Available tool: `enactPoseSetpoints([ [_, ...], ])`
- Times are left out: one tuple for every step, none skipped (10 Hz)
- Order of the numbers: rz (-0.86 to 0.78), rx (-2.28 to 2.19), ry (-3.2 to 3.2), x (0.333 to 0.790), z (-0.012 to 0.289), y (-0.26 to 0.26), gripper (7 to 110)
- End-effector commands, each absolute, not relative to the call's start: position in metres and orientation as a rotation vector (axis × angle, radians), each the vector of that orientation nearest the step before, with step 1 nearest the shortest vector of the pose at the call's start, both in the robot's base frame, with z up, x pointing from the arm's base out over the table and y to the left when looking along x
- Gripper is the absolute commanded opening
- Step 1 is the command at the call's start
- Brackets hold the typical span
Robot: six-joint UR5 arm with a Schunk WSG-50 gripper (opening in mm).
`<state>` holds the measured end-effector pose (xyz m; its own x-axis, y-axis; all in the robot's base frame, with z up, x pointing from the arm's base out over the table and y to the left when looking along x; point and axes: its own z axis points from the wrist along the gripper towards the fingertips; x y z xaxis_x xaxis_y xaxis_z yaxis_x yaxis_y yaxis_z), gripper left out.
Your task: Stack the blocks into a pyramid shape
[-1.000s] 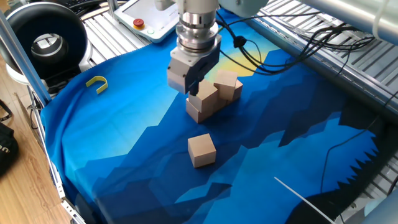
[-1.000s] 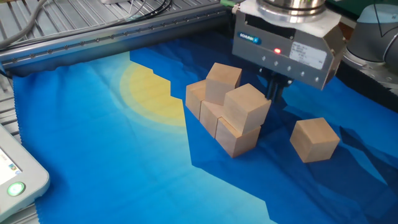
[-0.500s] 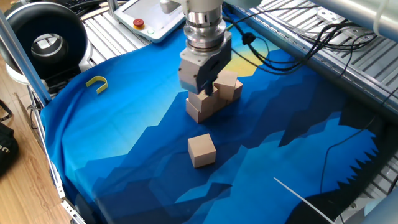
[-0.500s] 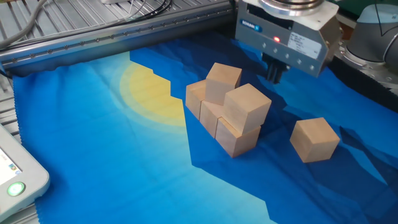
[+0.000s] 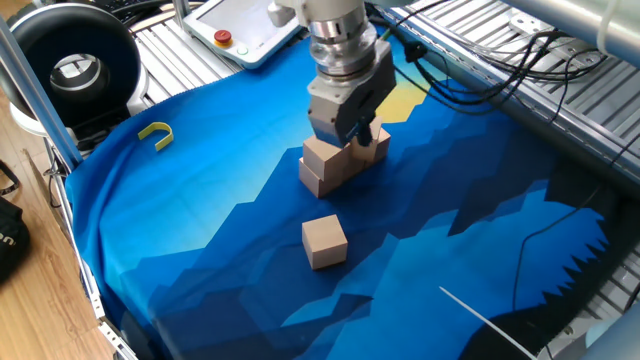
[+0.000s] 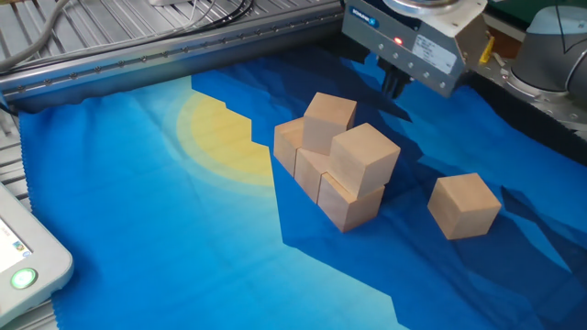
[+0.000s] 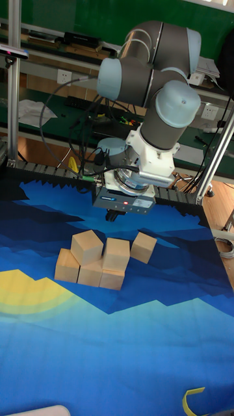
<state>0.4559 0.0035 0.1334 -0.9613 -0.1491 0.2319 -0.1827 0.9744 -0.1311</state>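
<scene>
Moved since a second ago: hand [image 6: 396, 85], up and away from the block cluster toward the upper right of the other fixed view; blocks unchanged.

Blocks: cluster [image 6: 335, 170] at frame centre in the other fixed view, a bottom row of tan cubes touching one another on the cloth, with two cubes resting on top, [image 6: 328, 121] and [image 6: 365, 158], set side by side. One loose cube [image 6: 464, 204] lies on the cloth just right of the cluster, apart from it.

Hand: hangs above the cloth behind the cluster, touching no block and carrying nothing; short dark fingers [image 6: 393, 83] show under its body, closed together.

Cloth [image 6: 165, 238]: blue mountain print with a yellow sun, covering the counter.

Yellow hook piece [image 5: 156, 133]: upper left of one fixed view, well apart from the blocks.
</scene>
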Motion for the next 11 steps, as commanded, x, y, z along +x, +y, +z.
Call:
enactPoseSetpoints([
  [0.045, 0.102, -2.975, 0.464, 0.127, 0.032, 7],
  [0.064, 0.053, -3.015, 0.474, 0.126, 0.03, 7],
  [0.071, -0.019, -3.003, 0.471, 0.126, 0.03, 7],
  [0.139, -0.077, -2.988, 0.467, 0.127, 0.019, 7],
  [0.163, -0.095, -2.987, 0.467, 0.128, 0.015, 7],
  [0.154, -0.097, -3.029, 0.477, 0.126, 0.017, 7],
  [0.178, -0.083, -3.079, 0.49, 0.125, 0.013, 7],
  [0.21, -0.071, -3.134, 0.504, 0.126, 0.008, 7],
  [0.172, -0.102, -3.187, 0.517, 0.125, 0.014, 7],
  [0.109, -0.119, -3.232, 0.528, 0.125, 0.023, 7],
  [0.124, -0.122, -3.245, 0.531, 0.126, 0.021, 7],
])
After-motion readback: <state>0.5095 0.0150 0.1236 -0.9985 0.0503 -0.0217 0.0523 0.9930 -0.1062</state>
